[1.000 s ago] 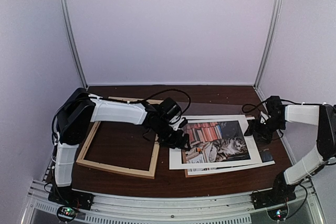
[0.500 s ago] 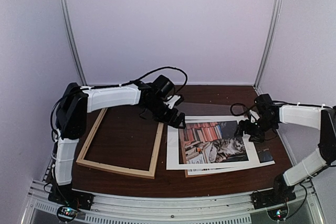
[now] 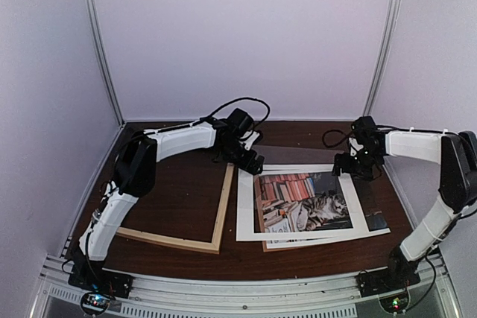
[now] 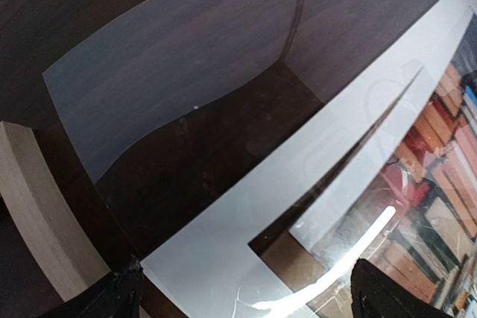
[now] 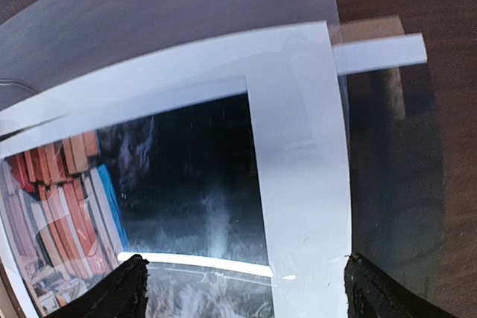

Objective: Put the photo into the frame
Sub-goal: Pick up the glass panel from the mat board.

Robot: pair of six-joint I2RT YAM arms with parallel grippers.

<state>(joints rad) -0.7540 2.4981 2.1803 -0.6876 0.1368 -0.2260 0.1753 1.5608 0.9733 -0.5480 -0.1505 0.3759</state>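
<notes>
Inventory, as I see it:
1. photo (image 3: 305, 202): face up, flat on table (image 3: 313, 135), right half, just right of frame, not in it.
2. frame (image 3: 221, 210): flat, left half.
3. L gripper (image 3: 253, 164): above photo's far-left corner, jaws spread, empty.
4. R gripper (image 3: 349, 169): above far-right corner, jaws apart, empty.

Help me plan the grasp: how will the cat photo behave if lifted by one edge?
Probably floppy and light: the photo is a thin flat sheet. Likely slippery too, since a glossy clear sheet seems to lie over it.
</notes>
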